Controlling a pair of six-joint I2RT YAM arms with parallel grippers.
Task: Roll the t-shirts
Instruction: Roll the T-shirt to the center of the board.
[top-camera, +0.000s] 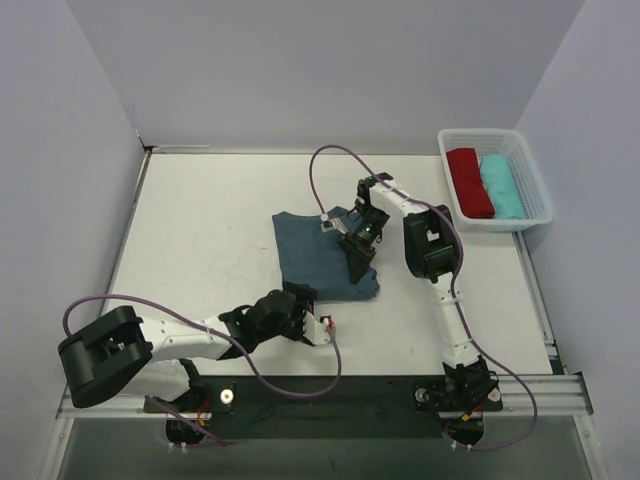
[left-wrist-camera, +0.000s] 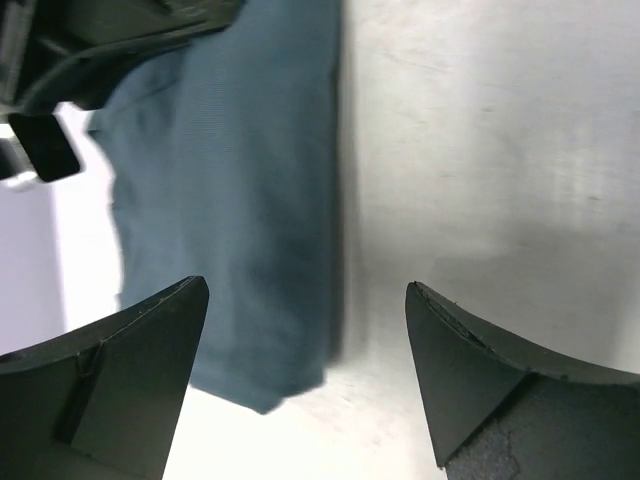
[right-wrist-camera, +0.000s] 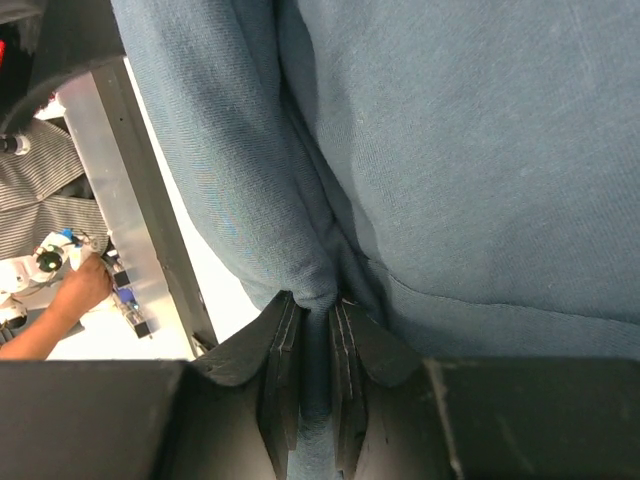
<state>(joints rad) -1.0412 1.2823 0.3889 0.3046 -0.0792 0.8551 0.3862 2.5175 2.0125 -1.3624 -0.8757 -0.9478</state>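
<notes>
R gripper (right-wrist-camera: 315, 310) pinched on fold of slate-blue tee (top-camera: 315, 262), mid table (top-camera: 200, 230). L gripper (left-wrist-camera: 305, 290) jaws spread wide, empty, over tee's near-left edge. Red tee (top-camera: 468, 180) & turquoise tee (top-camera: 502, 186) in basket (top-camera: 480, 133), far right.

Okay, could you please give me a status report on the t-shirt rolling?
Left end effector open, at edge of slate-blue t-shirt. Right end effector shut on its fold. No obstruction seen.

in the top view the right gripper (top-camera: 360, 262) hides one edge of the slate-blue t-shirt (top-camera: 312, 255). the right wrist view cuts that shirt off at top and right, and its pinched fold disappears between the fingers (right-wrist-camera: 278, 365).
</notes>
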